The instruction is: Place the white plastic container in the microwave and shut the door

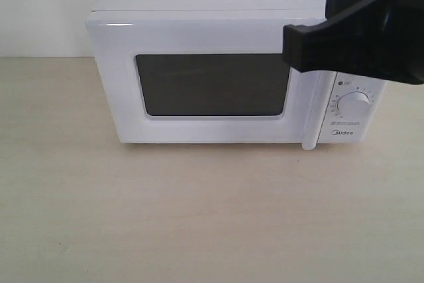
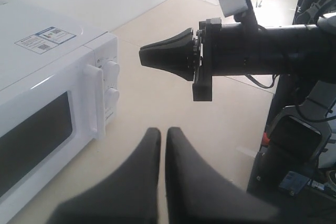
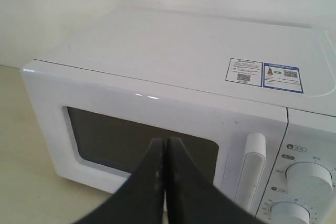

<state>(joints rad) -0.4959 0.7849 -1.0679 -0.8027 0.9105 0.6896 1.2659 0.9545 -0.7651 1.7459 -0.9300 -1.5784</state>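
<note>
Right arm (image 1: 371,24) level before microwave (image 1: 199,31)

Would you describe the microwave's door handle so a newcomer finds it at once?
Find the white microwave on the table. Right of the dark window in its door is the handle, a vertical white bar, unlike the round dials beside it.

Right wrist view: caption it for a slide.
Shut fingers point at the closed door of the white microwave, near the bar handle.
</note>
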